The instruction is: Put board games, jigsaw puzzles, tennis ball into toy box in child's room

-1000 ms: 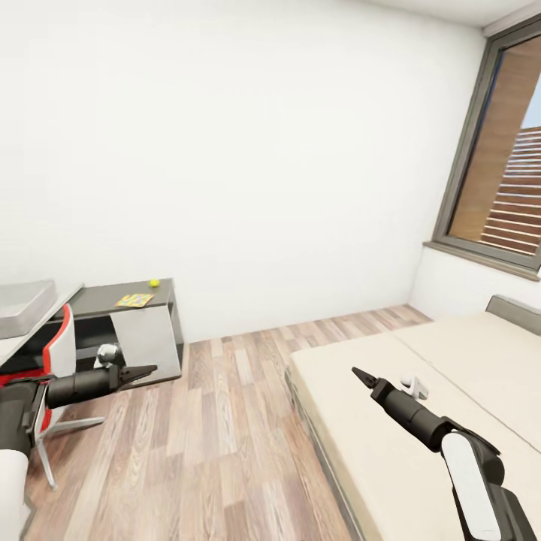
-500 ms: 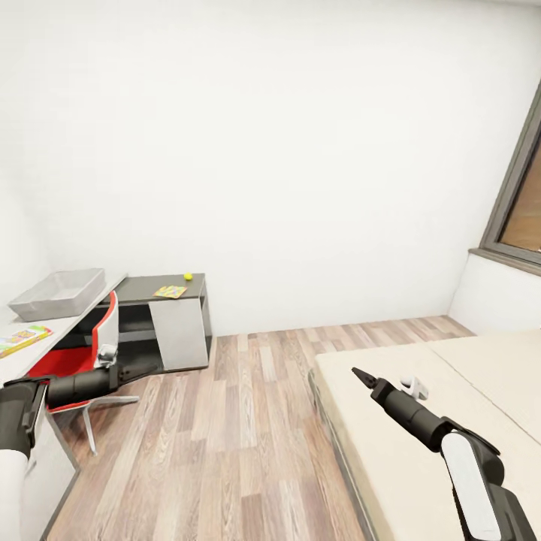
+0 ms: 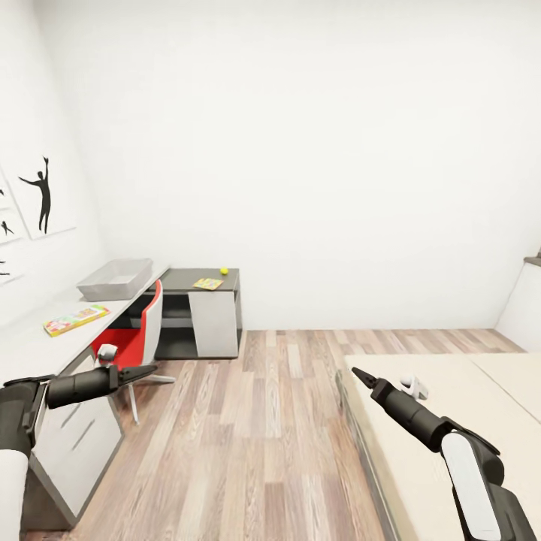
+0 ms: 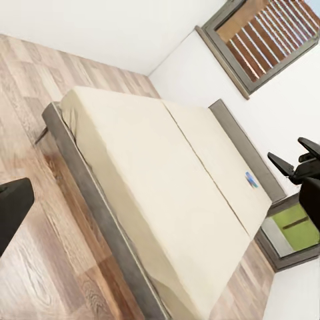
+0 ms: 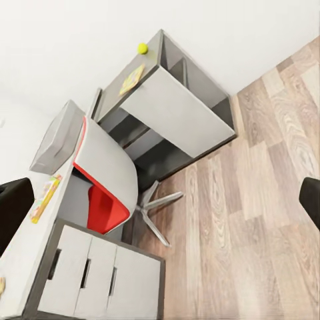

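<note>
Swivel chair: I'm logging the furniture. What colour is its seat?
Red seat on the swivel chair, clearest in the right wrist view.

One toy box (image 3: 114,279), one tennis ball (image 3: 223,270), one chair (image 3: 134,342)

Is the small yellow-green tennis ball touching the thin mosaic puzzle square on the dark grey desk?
Apart. The right wrist view shows bare desktop between the ball and the puzzle.

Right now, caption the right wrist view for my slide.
Desk with toy box, tennis ball, jigsaw puzzle and red-and-white chair on plank floor.
</note>
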{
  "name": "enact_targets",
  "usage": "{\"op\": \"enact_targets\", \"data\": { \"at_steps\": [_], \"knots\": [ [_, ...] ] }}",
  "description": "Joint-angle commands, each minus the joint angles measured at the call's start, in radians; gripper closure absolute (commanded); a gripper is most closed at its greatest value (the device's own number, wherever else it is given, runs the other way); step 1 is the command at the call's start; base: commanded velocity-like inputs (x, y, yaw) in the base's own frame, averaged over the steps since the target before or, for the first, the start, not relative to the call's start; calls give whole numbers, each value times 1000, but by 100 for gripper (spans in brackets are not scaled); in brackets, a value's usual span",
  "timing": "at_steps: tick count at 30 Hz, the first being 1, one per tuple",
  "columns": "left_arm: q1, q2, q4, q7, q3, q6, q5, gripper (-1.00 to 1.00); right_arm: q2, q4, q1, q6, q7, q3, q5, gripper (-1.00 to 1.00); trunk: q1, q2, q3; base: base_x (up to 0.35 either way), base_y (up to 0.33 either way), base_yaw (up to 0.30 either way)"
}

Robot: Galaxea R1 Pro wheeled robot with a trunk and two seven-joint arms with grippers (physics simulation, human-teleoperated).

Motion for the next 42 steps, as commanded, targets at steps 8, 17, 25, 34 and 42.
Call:
{"op": "enact_targets", "data": {
  "at_steps": [8,17,25,34,42],
  "knots": [
    [-1,0,0,-8,3,11,-11,-100,0,0,0,6,7,-1,3,-100,0,-1,0,-74,0,240],
    [-1,0,0,-8,3,11,-11,-100,0,1,0,7,7,-2,2,-100,0,-1,0,-25,0,28],
    [-1,0,0,-8,3,11,-11,-100,0,1,0,7,12,-1,1,-100,0,-1,0,-1,0,1],
    [-1,0,0,-8,3,11,-11,-100,0,0,0,7,15,-1,1,-100,0,-1,5,0,0,-118],
    [-1,0,0,-8,3,11,-11,-100,0,1,0,7,14,0,1,-100,0,-1,8,-30,0,-117]
  ]
}}
